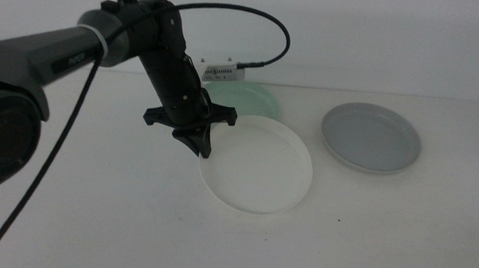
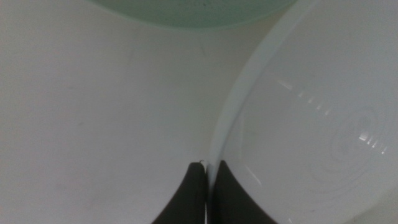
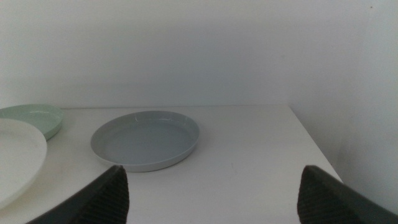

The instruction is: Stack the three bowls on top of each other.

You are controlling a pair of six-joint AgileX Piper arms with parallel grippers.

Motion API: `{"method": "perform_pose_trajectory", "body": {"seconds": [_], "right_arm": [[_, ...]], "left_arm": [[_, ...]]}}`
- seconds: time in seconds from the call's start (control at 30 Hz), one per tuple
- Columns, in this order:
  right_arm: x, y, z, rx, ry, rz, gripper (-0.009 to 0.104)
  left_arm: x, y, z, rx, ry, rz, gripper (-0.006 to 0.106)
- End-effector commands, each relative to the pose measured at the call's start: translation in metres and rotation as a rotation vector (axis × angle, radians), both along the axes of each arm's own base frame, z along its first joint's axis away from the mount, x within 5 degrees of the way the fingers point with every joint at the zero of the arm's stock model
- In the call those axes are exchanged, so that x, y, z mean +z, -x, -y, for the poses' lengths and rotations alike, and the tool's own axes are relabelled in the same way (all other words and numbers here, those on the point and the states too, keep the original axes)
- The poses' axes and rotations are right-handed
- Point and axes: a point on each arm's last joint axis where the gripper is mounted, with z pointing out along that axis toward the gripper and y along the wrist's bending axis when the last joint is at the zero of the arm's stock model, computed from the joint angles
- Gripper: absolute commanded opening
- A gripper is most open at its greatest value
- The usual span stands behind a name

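The white bowl (image 1: 258, 165) is held up just over the table's middle. My left gripper (image 1: 203, 146) comes in from the left and is shut on the white bowl's left rim; in the left wrist view (image 2: 206, 177) the thin rim (image 2: 217, 146) runs between the two closed jaws. The mint green bowl (image 1: 244, 96) sits just behind the white one, partly hidden by the left arm, and also shows in the left wrist view (image 2: 193, 12). The grey bowl (image 1: 371, 136) sits alone at the right. My right gripper (image 3: 217, 193) is open and empty, out of the middle view, facing the grey bowl (image 3: 146, 140).
A small white box with a black cable (image 1: 223, 69) is on my left arm. The table's right edge (image 3: 314, 146) runs close to the grey bowl. A white wall closes the back.
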Motion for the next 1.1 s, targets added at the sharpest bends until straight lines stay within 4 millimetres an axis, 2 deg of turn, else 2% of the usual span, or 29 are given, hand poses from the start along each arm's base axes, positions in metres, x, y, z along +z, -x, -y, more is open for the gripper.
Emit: {"method": "perform_pose_trajectory", "body": {"seconds": [0.0, 0.3, 0.6, 0.8, 0.93, 1.07], "right_arm": [[0.000, 0.000, 0.000, -0.002, 0.012, 0.009, 0.092], [0.000, 0.000, 0.000, -0.002, 0.012, 0.009, 0.092], [0.000, 0.000, 0.000, -0.002, 0.012, 0.009, 0.092], [0.000, 0.000, 0.000, -0.002, 0.012, 0.009, 0.092], [0.000, 0.000, 0.000, -0.002, 0.012, 0.009, 0.092], [0.000, 0.000, 0.000, -0.002, 0.012, 0.009, 0.092]], "left_arm": [[0.000, -0.001, 0.006, 0.007, 0.024, -0.007, -0.002], [-0.007, -0.001, 0.007, -0.010, 0.032, -0.022, -0.002], [-0.025, 0.009, 0.004, -0.029, 0.020, -0.083, -0.002], [-0.025, 0.009, 0.004, -0.037, 0.014, -0.082, -0.002], [-0.025, 0.009, 0.003, -0.054, 0.016, -0.075, 0.014], [-0.025, 0.009, 0.003, -0.054, 0.016, -0.075, 0.042]]}}
